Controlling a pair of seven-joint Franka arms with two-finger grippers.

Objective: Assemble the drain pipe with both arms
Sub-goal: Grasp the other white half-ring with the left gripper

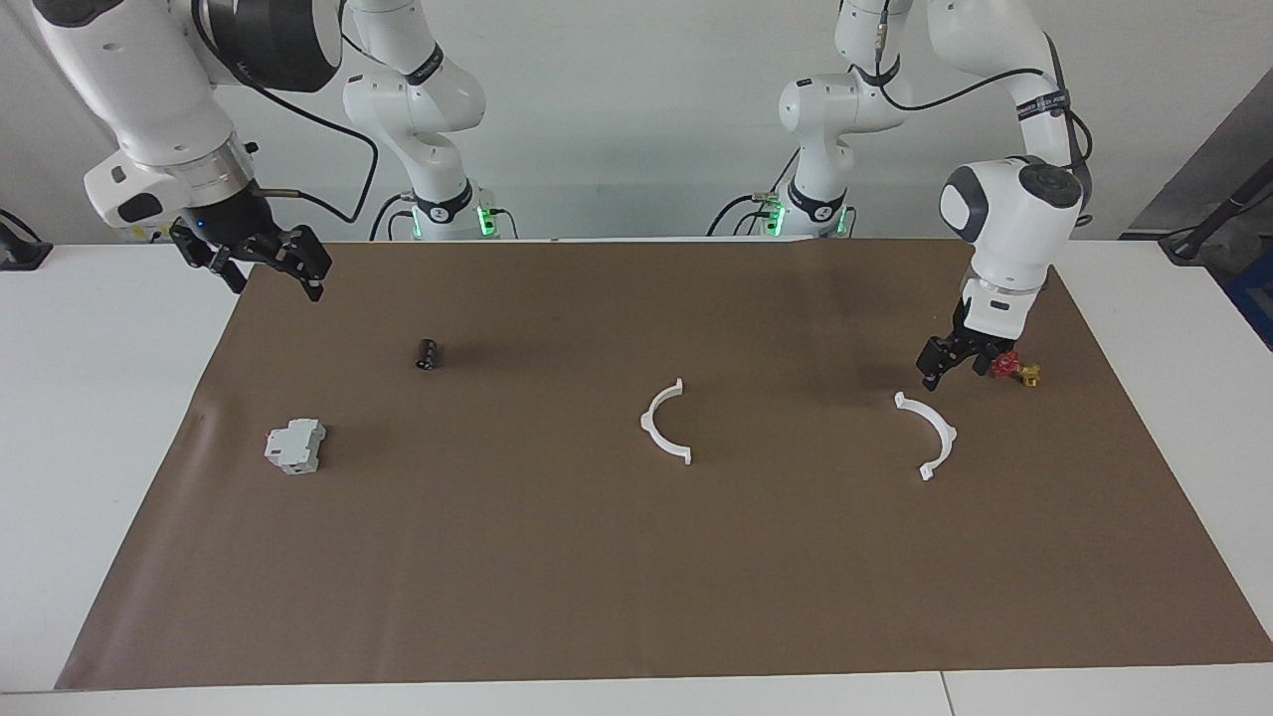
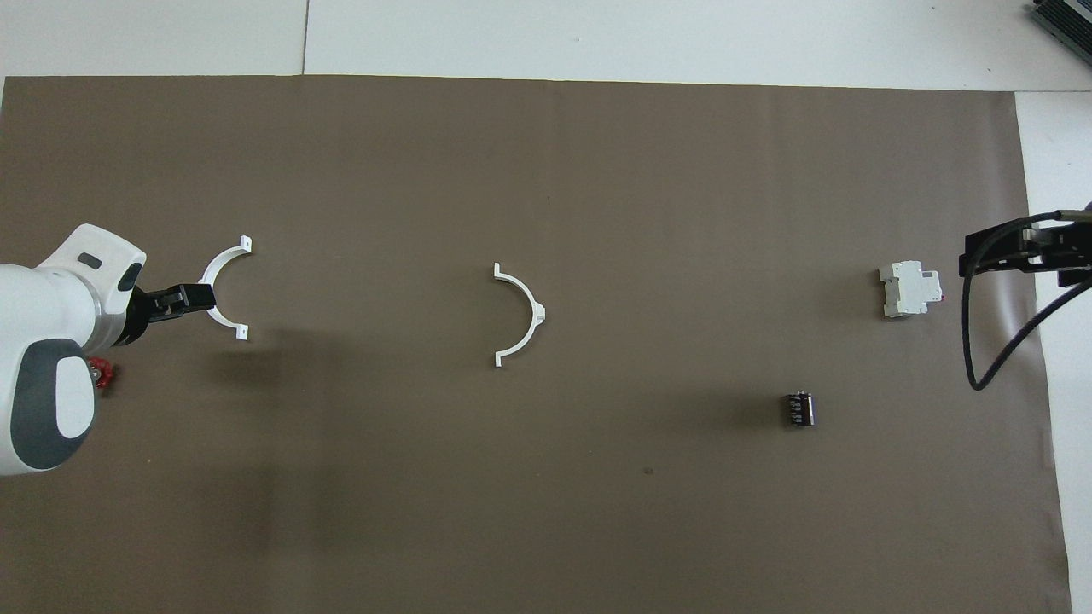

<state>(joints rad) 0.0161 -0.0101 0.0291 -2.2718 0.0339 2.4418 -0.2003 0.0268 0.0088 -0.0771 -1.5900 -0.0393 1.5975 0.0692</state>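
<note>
The drain pipe lies as two separate white half-rings on the brown mat. One half-ring (image 1: 664,424) (image 2: 521,315) is near the mat's middle. The other half-ring (image 1: 931,434) (image 2: 223,290) lies toward the left arm's end. My left gripper (image 1: 937,376) (image 2: 198,297) hangs low, open and empty, over the mat beside this half-ring, close to its mid-arc. My right gripper (image 1: 269,276) (image 2: 968,254) is open and empty, held up over the mat's edge at the right arm's end, where the arm is moving.
A grey-white boxy block (image 1: 295,446) (image 2: 909,290) and a small black cylinder (image 1: 428,353) (image 2: 799,408) lie toward the right arm's end. A small red and yellow part (image 1: 1016,371) (image 2: 103,373) lies on the mat beside the left gripper.
</note>
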